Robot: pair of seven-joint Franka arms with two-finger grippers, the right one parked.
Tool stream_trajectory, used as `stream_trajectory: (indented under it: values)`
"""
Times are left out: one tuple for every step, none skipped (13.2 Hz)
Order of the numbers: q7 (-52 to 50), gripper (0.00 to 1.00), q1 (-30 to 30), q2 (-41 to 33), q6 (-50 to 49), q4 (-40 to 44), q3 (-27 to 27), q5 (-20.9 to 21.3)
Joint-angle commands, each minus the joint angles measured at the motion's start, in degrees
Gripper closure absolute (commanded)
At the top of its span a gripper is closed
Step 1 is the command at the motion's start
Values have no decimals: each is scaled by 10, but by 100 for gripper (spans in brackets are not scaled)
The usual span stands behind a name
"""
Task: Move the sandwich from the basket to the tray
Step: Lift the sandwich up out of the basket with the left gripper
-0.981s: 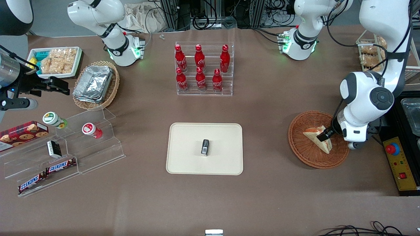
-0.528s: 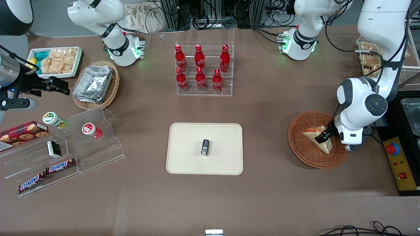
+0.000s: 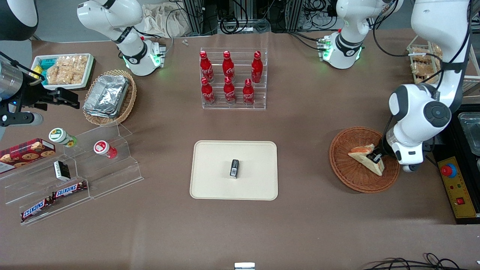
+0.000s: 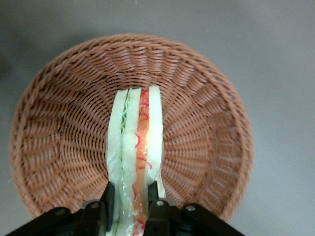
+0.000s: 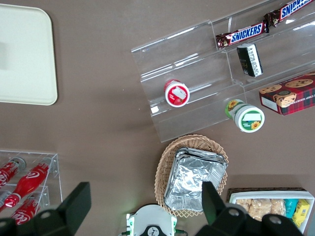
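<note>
Left wrist view: the gripper [image 4: 129, 209] is seen closest to the lens, its two black fingers [image 4: 108, 196] pressed against the outer bread faces of the sandwich [image 4: 135, 150], so the jaws are closing on the wedge. The sandwich stands on edge, its filling layers facing the camera, with the woven floor of the basket [image 4: 59, 132] visible past it.

From the front, the sandwich [image 3: 363, 156] is noted in the basket [image 3: 347, 168], near its middle, between the gripper's fingers. Compared with half a second earlier, the wedge is seen rotated and tipped, its filling edge turned more upward, and the arm's wrist is shifted slightly toward the table's working-arm end. This is judged as the grasp: the gripper is still closing, though whether the sandwich is clear of the wicker cannot be told.

Toward the table's middle, the tray [image 3: 210, 183] is recorded well apart from the basket, with a small dark object [image 3: 234, 167] lying near its centre. Transfer across the table is judged to remain, and a landing spot beside that object is advised.
</note>
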Motion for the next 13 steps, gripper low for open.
stream_trajectory:
  values:
    - [-25, 100, -2, -42, -146, 89, -19, 3]
    - [-21, 100, -4, -39, -233, 146, -25, 4]
    - [-9, 100, -5, -36, -306, 203, -35, 4]
    - [6, 100, -6, -32, -354, 243, -40, 3]
    - [19, 100, -6, -32, -380, 267, -47, 2]
    - [35, 100, -6, -33, -386, 275, -59, 2]
    - [51, 100, -5, -34, -387, 286, -68, 2]
    - [68, 100, -6, -36, -389, 290, -74, 2]
    - [100, 100, -5, -36, -396, 291, -85, 3]
    - [128, 100, -6, -32, -401, 294, -97, 3]
    - [131, 100, -6, -29, -400, 295, -117, 4]
    - [133, 100, -6, -23, -395, 296, -137, 8]
    - [133, 100, -11, -21, -388, 299, -163, 13]
